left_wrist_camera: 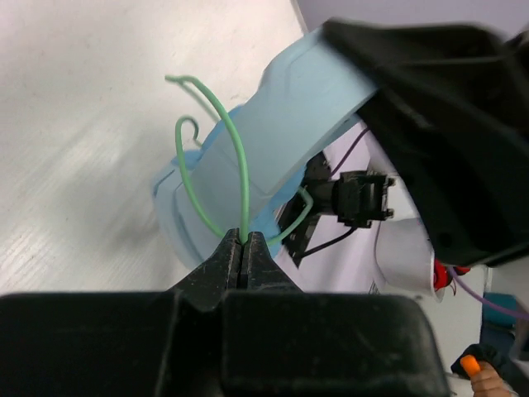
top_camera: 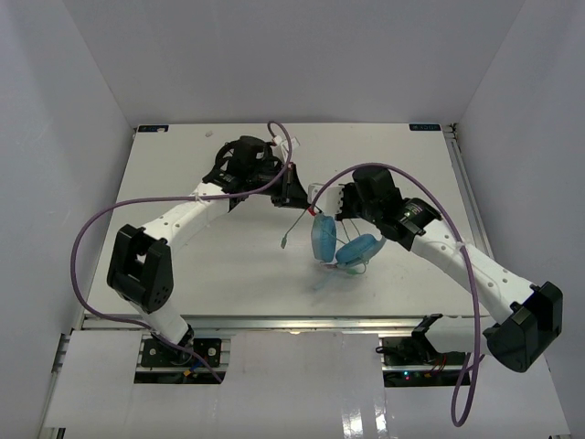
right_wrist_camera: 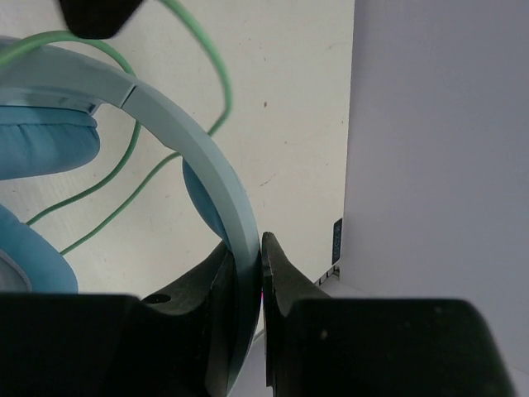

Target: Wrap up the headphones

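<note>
The light blue headphones (top_camera: 340,245) hang above the middle of the table, cups down. My right gripper (top_camera: 331,203) is shut on their wide band (right_wrist_camera: 211,169), which runs between its jaws in the right wrist view (right_wrist_camera: 248,256). My left gripper (top_camera: 294,194) is shut on the thin green cable (left_wrist_camera: 241,178), pinched at the tips in the left wrist view (left_wrist_camera: 245,241). The cable loops around the band (left_wrist_camera: 289,124) and its loose end (top_camera: 286,241) dangles left of the cups. Blue ear pads (right_wrist_camera: 45,141) show at the left of the right wrist view.
White walls enclose the table (top_camera: 228,283) on three sides. Purple arm cables (top_camera: 91,238) arc beside both arms. The table's metal side rail (top_camera: 466,192) runs along the right. No other loose objects show.
</note>
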`<state>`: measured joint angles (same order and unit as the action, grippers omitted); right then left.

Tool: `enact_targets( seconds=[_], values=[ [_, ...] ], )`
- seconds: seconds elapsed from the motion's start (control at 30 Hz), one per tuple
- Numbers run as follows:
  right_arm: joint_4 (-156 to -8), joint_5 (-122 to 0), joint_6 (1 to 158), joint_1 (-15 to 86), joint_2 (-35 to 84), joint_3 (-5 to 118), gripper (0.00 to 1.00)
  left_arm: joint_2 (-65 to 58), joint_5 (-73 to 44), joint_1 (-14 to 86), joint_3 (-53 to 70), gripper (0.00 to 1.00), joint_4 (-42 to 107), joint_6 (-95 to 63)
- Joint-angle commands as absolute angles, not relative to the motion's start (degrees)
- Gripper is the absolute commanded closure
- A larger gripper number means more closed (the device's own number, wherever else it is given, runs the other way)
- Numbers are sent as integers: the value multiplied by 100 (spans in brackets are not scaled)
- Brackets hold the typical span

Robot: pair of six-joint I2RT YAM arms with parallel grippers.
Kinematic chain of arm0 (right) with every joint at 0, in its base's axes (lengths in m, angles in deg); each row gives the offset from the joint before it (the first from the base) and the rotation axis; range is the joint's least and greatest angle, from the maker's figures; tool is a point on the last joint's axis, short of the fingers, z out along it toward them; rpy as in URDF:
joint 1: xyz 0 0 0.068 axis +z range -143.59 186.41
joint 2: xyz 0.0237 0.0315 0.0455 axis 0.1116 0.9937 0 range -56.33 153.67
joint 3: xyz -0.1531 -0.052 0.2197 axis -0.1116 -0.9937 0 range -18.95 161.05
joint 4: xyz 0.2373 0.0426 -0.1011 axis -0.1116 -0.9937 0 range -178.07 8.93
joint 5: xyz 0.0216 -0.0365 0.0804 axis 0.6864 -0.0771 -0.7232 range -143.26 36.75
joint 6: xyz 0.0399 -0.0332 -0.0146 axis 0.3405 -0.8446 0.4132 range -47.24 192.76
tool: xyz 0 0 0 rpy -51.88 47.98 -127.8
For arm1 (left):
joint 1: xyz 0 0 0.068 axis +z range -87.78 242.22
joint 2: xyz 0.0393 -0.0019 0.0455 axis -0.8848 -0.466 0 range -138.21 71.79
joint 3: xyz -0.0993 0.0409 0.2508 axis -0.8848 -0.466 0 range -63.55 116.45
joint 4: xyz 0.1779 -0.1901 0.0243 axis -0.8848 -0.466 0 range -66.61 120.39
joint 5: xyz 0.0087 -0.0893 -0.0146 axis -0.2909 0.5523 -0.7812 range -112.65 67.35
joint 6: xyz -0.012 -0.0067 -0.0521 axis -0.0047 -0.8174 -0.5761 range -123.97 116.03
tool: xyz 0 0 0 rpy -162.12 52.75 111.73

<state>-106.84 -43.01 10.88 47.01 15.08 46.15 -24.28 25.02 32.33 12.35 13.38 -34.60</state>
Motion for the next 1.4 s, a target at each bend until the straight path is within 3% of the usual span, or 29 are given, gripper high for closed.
enact_targets(
  seconds=[0.0,0.33,0.63,0.9,1.37],
  values=[
    [-10429,-4707,1825,4717,1237,4699,92,-2199,2446,3332,1600,100,1564,-3719],
    [-10422,-5050,2927,4586,1263,4557,92,-1868,2224,3648,1803,100,1359,-3694],
    [-9709,-4434,3780,4213,1299,4268,92,-1416,2156,3684,2177,100,1195,-3876],
    [-9407,-3861,4199,4147,1693,4463,92,-1037,2498,3672,1798,100,1409,-4263],
    [-9258,-4064,5858,4057,2127,4585,92,-1467,2802,3261,2055,100,1685,-4740]
  ],
)
